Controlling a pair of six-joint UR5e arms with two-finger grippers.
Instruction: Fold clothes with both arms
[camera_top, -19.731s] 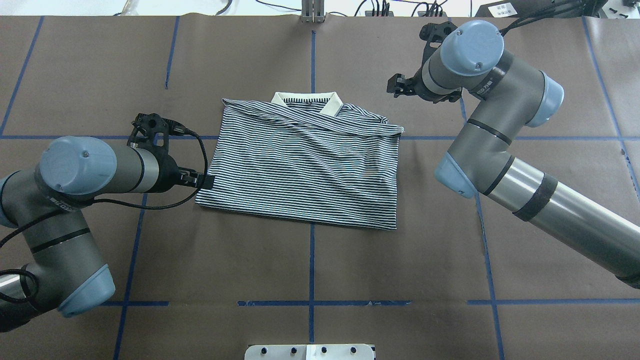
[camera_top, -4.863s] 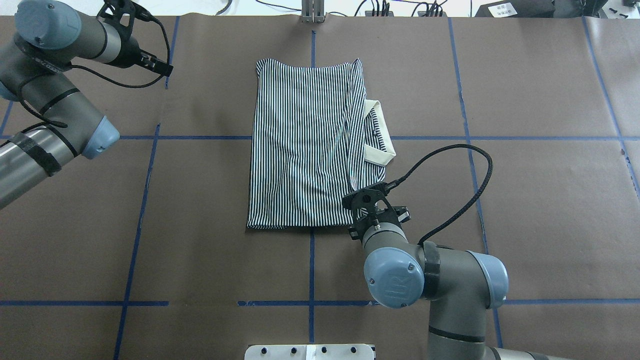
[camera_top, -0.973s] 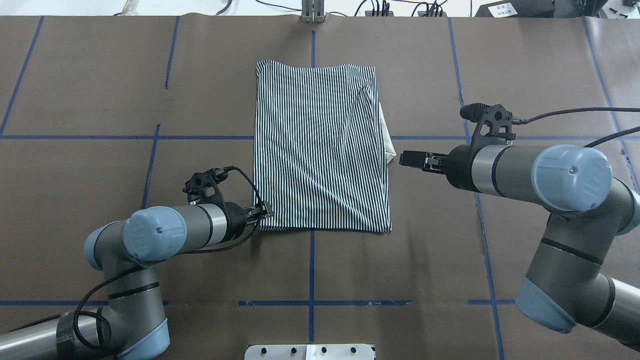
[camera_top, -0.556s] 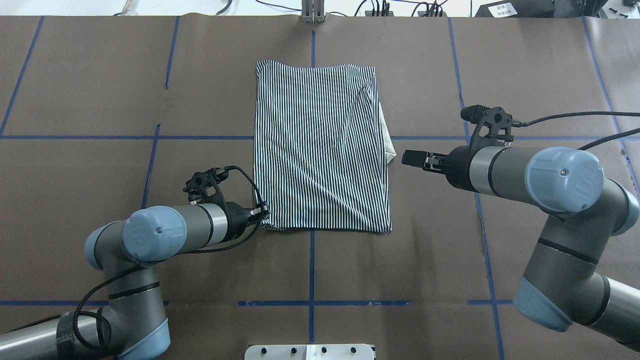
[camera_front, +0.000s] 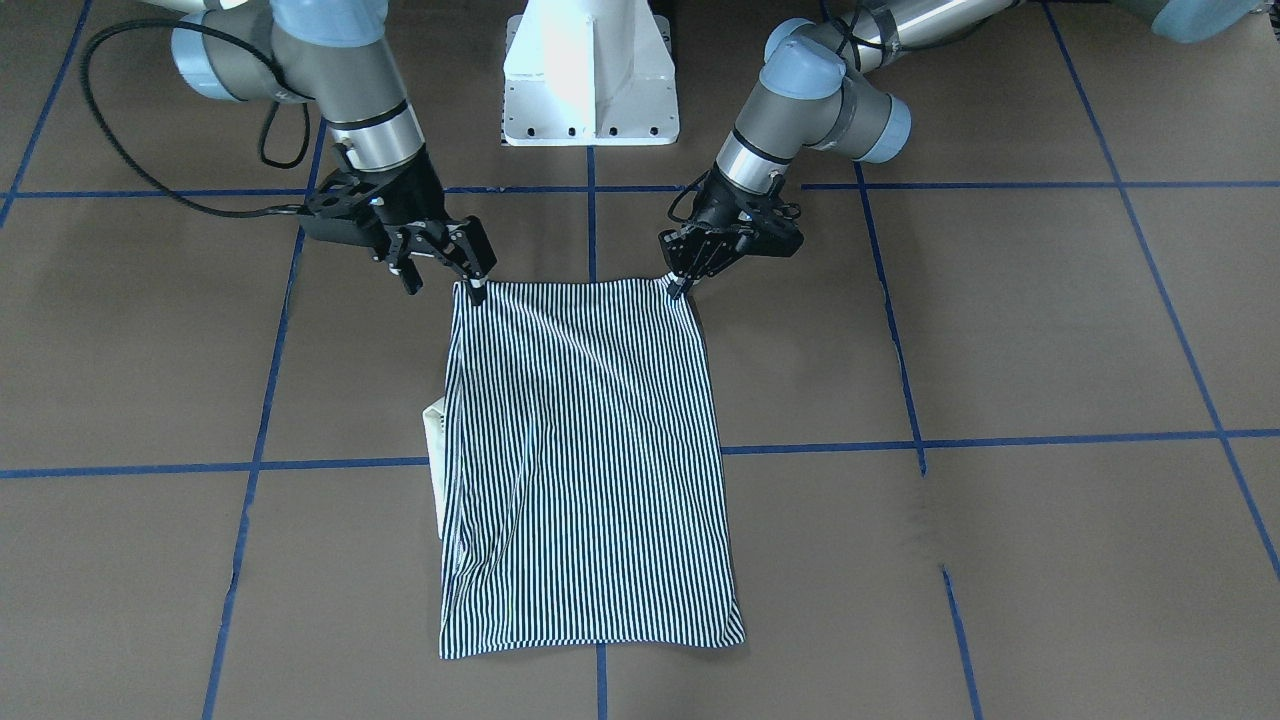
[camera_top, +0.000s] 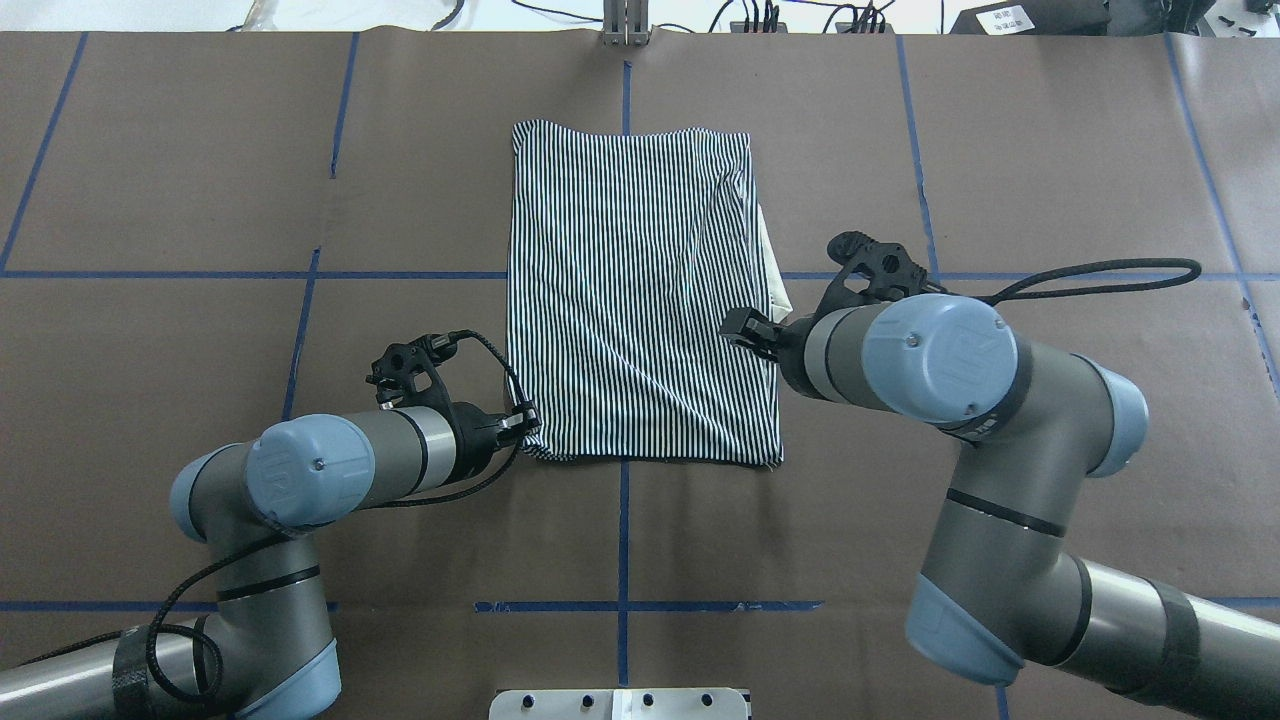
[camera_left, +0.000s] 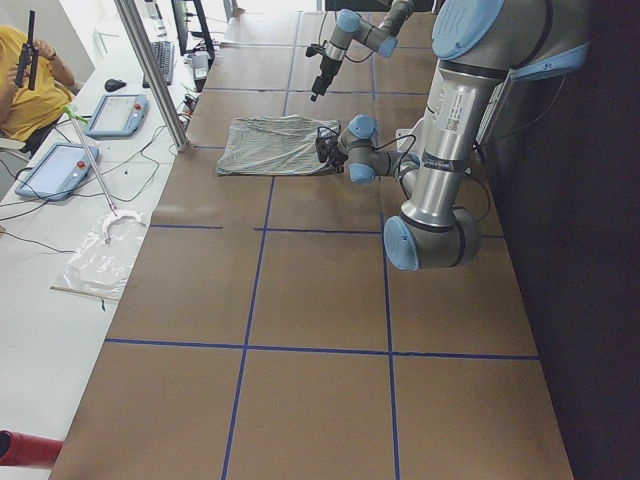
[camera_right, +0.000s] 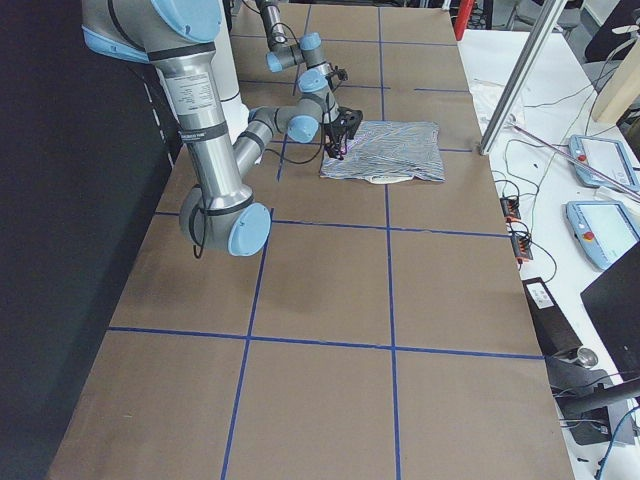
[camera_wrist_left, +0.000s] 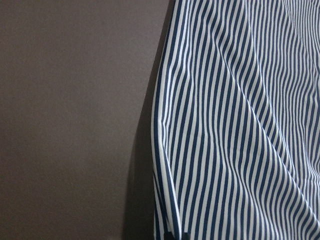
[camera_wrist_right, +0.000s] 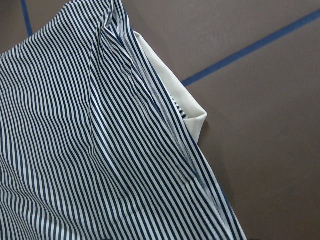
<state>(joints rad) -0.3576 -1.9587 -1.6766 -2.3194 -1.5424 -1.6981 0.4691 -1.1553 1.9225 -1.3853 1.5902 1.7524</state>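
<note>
The striped shirt (camera_top: 640, 300) lies folded into a long rectangle on the brown table, its cream collar (camera_top: 775, 285) poking out from under the right edge. My left gripper (camera_top: 527, 425) is low at the near left corner and shut on it; in the front view that corner is pinched at the left gripper (camera_front: 680, 282). My right gripper (camera_front: 447, 278) hovers just above the near right corner with its fingers spread open, holding nothing. The right wrist view looks down on the stripes and the collar (camera_wrist_right: 192, 107). The left wrist view shows the shirt's edge (camera_wrist_left: 165, 150) up close.
The white pedestal base (camera_front: 590, 70) stands behind the shirt's near edge. Blue tape lines (camera_top: 300, 275) grid the table. A metal post (camera_left: 150, 70) and a white bench with tablets (camera_left: 55, 165) and a seated person (camera_left: 25, 90) lie beyond the table's far side.
My right arm has swung in from beside the shirt's right edge to above its near right corner. My left gripper has closed on the near left corner, drawing it slightly inward.
</note>
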